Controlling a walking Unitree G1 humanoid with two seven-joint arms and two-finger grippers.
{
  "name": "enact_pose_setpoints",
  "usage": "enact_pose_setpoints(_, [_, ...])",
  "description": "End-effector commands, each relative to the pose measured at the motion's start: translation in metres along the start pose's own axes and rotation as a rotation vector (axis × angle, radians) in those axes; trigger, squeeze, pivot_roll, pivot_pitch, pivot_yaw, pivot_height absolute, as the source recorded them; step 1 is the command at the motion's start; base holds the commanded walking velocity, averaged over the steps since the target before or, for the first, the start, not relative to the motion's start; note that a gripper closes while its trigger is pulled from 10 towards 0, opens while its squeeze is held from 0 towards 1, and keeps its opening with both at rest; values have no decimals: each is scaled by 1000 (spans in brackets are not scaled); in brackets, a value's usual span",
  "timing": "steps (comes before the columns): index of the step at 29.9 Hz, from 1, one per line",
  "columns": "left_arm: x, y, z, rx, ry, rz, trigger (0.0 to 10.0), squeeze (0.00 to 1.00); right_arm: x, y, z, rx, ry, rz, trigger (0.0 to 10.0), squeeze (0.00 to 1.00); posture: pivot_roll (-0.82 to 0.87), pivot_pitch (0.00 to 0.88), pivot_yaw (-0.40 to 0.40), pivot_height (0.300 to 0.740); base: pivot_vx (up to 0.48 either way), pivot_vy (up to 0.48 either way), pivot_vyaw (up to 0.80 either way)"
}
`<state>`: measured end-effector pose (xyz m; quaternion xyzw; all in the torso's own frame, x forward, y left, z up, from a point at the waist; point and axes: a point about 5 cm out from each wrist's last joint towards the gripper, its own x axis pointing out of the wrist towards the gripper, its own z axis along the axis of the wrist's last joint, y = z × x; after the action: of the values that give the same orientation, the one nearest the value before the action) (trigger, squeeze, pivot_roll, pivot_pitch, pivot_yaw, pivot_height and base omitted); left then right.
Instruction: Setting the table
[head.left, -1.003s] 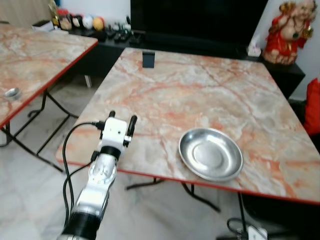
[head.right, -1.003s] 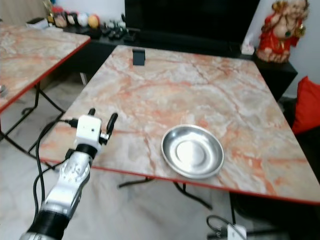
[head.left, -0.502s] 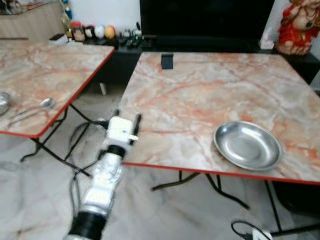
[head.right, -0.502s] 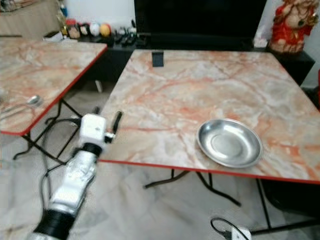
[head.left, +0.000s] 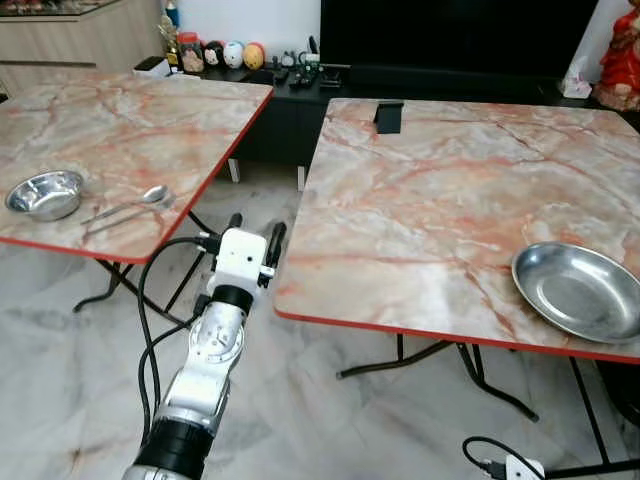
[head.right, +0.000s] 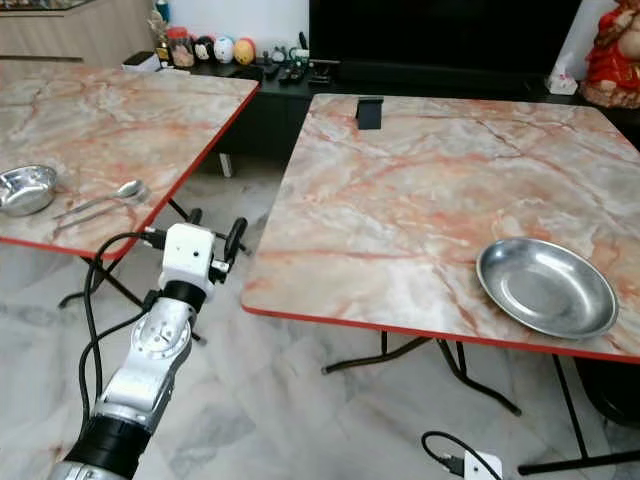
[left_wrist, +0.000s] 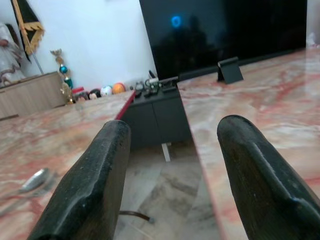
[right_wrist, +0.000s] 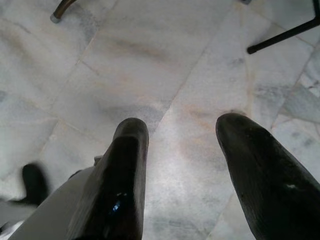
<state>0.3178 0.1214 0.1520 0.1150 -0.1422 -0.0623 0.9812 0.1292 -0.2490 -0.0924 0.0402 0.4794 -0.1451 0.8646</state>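
Note:
A shallow steel plate (head.left: 580, 290) lies near the front right edge of the right marble table (head.left: 420, 200). On the left marble table (head.left: 130, 130) sit a small steel bowl (head.left: 45, 193) and a spoon (head.left: 130, 205) beside it. My left gripper (head.left: 255, 230) is raised in the gap between the two tables, open and empty; the left wrist view shows its fingers (left_wrist: 95, 190) spread, with the spoon (left_wrist: 34, 181) off to one side. My right gripper (right_wrist: 182, 165) hangs open over the marble floor, holding nothing.
A black stand (head.left: 388, 117) sits at the far edge of the right table. A dark low cabinet (head.left: 300, 80) with trinkets and a big black screen stand behind. A red figurine (head.left: 622, 60) is at far right. Folding table legs are on the floor.
The camera has swung left, so the plate now sits at the right and the left table with bowl and spoon has come into view. My left arm stays raised and open.

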Motion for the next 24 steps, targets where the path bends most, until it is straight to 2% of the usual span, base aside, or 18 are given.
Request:
enact_pose_setpoints(1, [-1, 8, 0, 31, 4, 17, 10000, 0, 1, 5, 2, 9, -9, 13, 10000, 0, 127, 0, -57, 740, 0, 394, 0])
enact_pose_setpoints(24, [0, 9, 0, 31, 13, 21, 10000, 0, 1, 5, 3, 23, -21, 16, 10000, 0, 106, 0, -54, 740, 0, 394, 0])
